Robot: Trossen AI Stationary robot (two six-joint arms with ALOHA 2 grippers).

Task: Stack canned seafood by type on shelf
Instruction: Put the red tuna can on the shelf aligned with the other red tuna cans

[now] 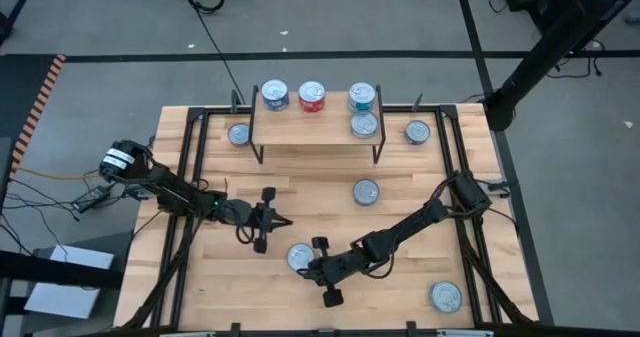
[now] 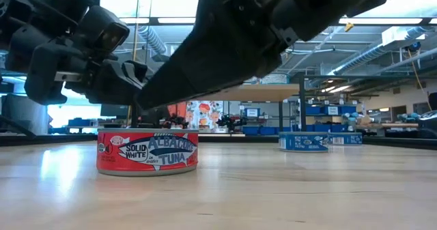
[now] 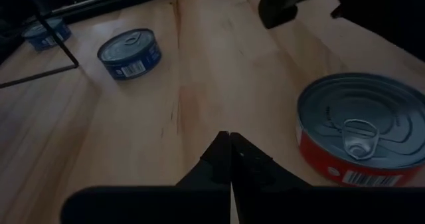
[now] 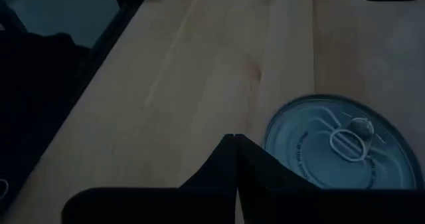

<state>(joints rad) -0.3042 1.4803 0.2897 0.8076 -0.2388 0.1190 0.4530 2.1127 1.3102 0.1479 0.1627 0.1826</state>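
Nine tins all sit flat, lids up. Four stand on the shelf [image 1: 315, 127] at upper centre; five rest on the table [image 1: 300, 192]. The red tin [image 1: 299, 256] lies low centre, just beside the right gripper [image 1: 322, 269], which is closed and empty. The left gripper [image 1: 283, 221], mid-left, is also closed and empty.

Hidden and cut-off parts at this moment

In your low view the two arms fill the top, hiding the shelf [image 2: 273, 92] plank's left part. In your left wrist view the red tin [image 3: 362, 127] runs off the right edge. In your right wrist view the tin [image 4: 342, 144] is cut by the bottom edge, its label colour unreadable.
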